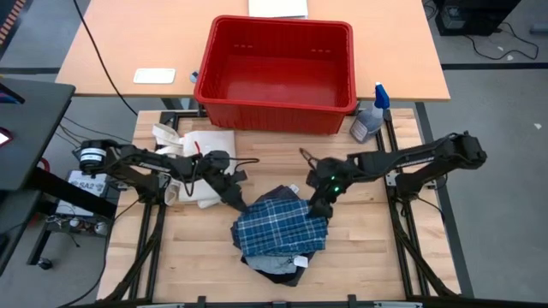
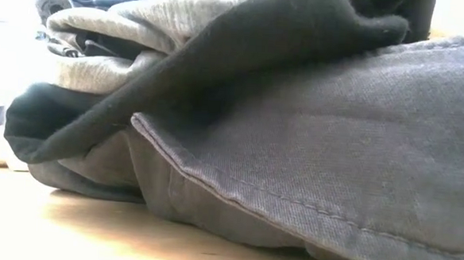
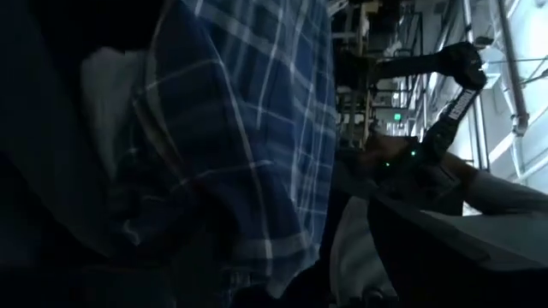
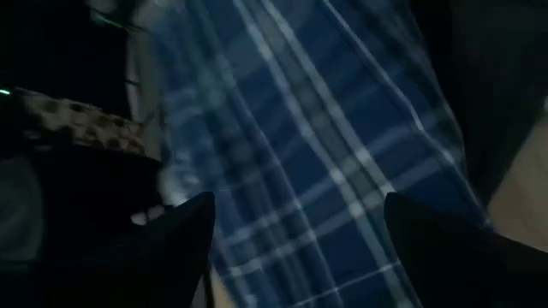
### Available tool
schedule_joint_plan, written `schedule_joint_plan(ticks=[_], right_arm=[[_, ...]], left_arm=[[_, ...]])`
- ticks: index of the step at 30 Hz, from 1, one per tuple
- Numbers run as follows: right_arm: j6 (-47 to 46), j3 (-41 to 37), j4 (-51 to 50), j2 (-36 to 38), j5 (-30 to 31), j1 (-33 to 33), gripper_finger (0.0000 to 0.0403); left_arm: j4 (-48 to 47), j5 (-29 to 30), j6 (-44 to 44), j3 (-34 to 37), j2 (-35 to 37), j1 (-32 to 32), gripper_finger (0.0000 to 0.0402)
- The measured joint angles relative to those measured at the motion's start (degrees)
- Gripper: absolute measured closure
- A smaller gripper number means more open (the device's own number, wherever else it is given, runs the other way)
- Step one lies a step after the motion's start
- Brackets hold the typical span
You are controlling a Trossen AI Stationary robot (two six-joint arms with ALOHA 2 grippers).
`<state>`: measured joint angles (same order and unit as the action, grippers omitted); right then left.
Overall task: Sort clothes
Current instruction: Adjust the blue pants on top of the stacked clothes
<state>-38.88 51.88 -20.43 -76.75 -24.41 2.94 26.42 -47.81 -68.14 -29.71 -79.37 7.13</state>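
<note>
The clothes lie in one pile at the table's middle. The blue-and-white plaid piece (image 1: 281, 226) is on top. Dark charcoal-grey shorts (image 1: 278, 265) lie under it and stick out at the near side. In the low view the shorts' stitched hem (image 2: 316, 198) lies over another grey fold, with a black piece (image 2: 244, 43) folded over it. My left gripper (image 1: 237, 202) is at the plaid piece's left edge. My right gripper (image 1: 318, 205) is over its right edge, open, with the plaid (image 4: 317, 154) showing between its fingers (image 4: 184, 244). My left gripper is raised at the plaid piece's left edge (image 3: 240, 145), coming level from the table's left. The cloth fills only the left part of its wrist view, and I cannot tell whether the fingers touch it. My right gripper slants down over the plaid; I cannot tell whether it touches.
A red basket (image 1: 278, 73) stands at the far side. A spray bottle (image 1: 370, 115) is right of the basket. A cream-white tote bag (image 1: 201, 152) lies at the far left under my left arm. Bare wood shows at the near left and near right.
</note>
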Motion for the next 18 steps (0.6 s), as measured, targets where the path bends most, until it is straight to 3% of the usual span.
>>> schedule_joint_plan(ticks=[6, 10, 14, 18], right_arm=[[-3.39, -0.02, 2.30, -8.25, 0.99, 2.86, 0.0055], [-8.25, 0.00, 5.36, -12.46, 3.26, 3.91, 0.0055], [-11.27, 1.73, 4.80, -14.27, 9.23, 5.44, 0.0055], [-14.22, 5.37, -2.81, -15.12, 13.68, 6.23, 0.0055]], left_arm=[[-0.07, 0.22, 2.37, 0.00, -0.33, -2.92, 0.0138], [-0.19, 2.95, 8.62, 0.00, -0.31, -4.41, 0.0145], [-0.61, 9.57, 17.03, 0.00, -0.31, -4.91, 0.0148], [-0.52, 16.49, 25.29, 0.00, -0.31, -4.89, 0.0147]])
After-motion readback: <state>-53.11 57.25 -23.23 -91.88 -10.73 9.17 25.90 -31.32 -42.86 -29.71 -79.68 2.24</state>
